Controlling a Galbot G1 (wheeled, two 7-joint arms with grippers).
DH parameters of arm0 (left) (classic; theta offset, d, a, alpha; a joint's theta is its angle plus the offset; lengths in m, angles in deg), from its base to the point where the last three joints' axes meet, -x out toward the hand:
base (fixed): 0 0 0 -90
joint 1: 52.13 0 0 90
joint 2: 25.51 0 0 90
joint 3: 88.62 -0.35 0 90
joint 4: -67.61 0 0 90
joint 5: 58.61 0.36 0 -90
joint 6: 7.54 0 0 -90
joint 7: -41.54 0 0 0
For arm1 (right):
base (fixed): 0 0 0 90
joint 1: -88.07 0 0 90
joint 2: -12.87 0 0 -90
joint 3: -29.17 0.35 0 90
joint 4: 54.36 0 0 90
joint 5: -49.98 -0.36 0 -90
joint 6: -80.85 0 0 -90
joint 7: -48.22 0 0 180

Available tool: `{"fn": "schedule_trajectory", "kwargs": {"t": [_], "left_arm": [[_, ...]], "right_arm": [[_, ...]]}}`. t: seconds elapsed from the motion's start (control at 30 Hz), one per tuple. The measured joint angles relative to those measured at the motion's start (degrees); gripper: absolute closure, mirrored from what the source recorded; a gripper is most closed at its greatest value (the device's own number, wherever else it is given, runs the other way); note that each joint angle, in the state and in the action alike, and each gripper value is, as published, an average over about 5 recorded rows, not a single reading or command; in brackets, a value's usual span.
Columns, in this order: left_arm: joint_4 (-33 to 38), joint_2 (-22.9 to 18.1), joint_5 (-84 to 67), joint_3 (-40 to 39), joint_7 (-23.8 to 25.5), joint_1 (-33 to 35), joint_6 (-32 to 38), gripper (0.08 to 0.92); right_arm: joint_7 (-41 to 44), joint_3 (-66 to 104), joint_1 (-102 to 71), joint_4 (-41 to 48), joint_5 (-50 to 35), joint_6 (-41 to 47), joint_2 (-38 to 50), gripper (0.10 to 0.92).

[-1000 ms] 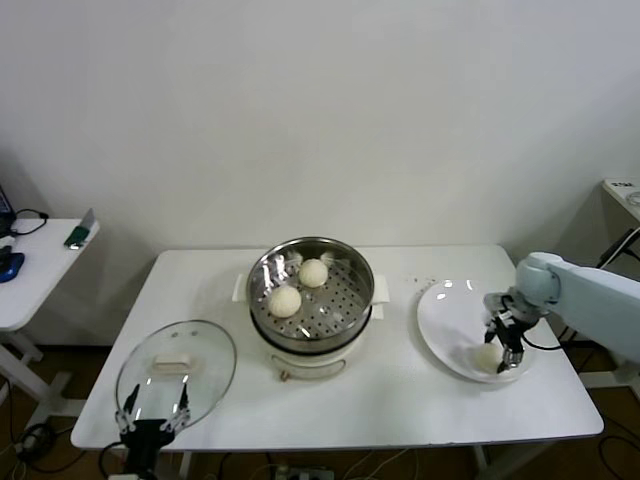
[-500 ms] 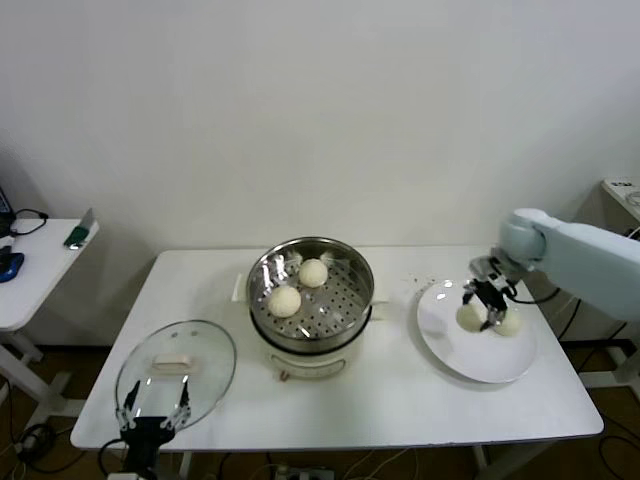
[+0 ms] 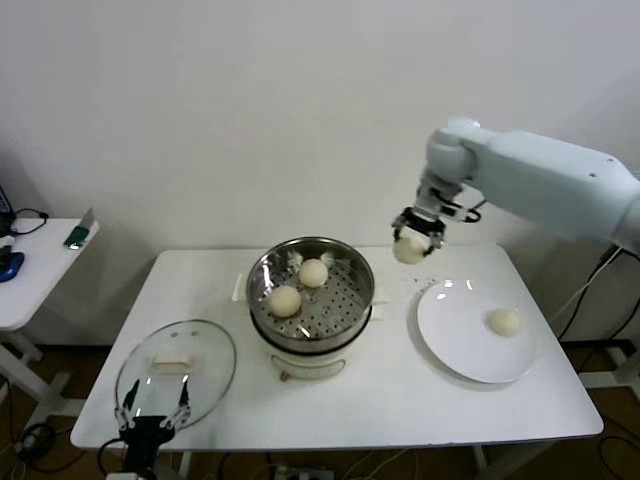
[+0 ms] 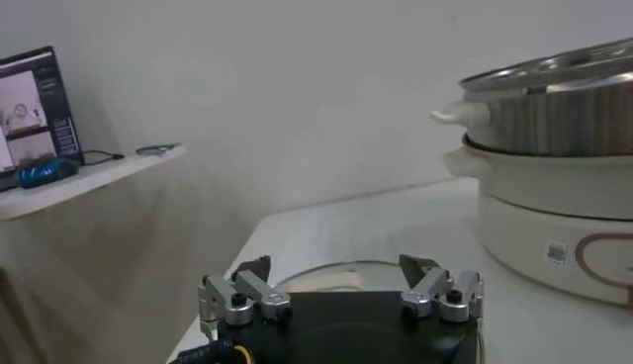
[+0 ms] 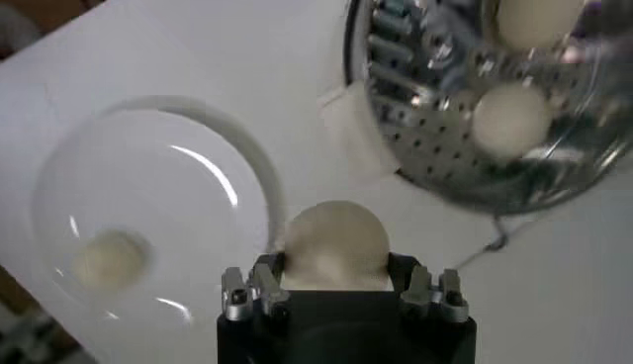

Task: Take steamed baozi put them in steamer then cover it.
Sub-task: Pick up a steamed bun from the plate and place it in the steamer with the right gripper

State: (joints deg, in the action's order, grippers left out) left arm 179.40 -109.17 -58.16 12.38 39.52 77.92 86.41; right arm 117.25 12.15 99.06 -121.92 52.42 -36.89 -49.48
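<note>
Now baozi [image 3: 408, 250] clamped in right tool [image 3: 413, 236], above table [image 3: 400, 390].

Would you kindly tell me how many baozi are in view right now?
4: two baozi in the steamer, at and; one on the white plate at; one held by the right gripper at.

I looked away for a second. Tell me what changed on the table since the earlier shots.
The right gripper took one baozi off the white plate, lifted it and carried it toward the steamer; it now hangs in the air between plate and steamer. One bun remains on the plate. Unchanged: two buns in the steamer, the glass lid on the table, the left gripper open near the lid.
</note>
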Motion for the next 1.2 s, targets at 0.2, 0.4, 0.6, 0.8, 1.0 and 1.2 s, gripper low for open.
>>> {"fn": "schedule_trajectory", "kwargs": {"t": [0.2,0.4,0.6,0.8,1.0,1.2], "left_arm": [[0.6,0.0,0.0,0.1,0.0,0.3,-0.3,0.177],[0.6,-0.2,0.0,0.1,0.0,0.9,-0.1,0.177],[0.0,-0.2,-0.6,0.4,0.0,1.7,0.4,0.177],[-0.4,0.1,-0.8,0.5,0.2,2.0,1.1,0.177],[-0.7,0.2,-1.2,0.5,0.4,1.8,1.3,0.177],[-1.3,0.4,-1.5,0.6,0.4,1.8,1.6,0.177]], "right_arm": [[-0.4,0.6,-0.6,-0.6,2.2,-3.7,-6.8,0.330],[-1.0,0.4,-3.0,-1.6,4.3,-6.1,-11.9,0.330],[-2.0,-0.4,-5.8,-2.9,6.6,-7.7,-15.0,0.322],[-2.8,-0.9,-8.1,-3.7,8.1,-8.6,-16.8,0.319],[-3.1,-1.5,-9.0,-4.6,8.9,-9.0,-17.2,0.313],[-3.3,-1.6,-9.5,-5.4,9.6,-8.8,-16.8,0.255]]}}
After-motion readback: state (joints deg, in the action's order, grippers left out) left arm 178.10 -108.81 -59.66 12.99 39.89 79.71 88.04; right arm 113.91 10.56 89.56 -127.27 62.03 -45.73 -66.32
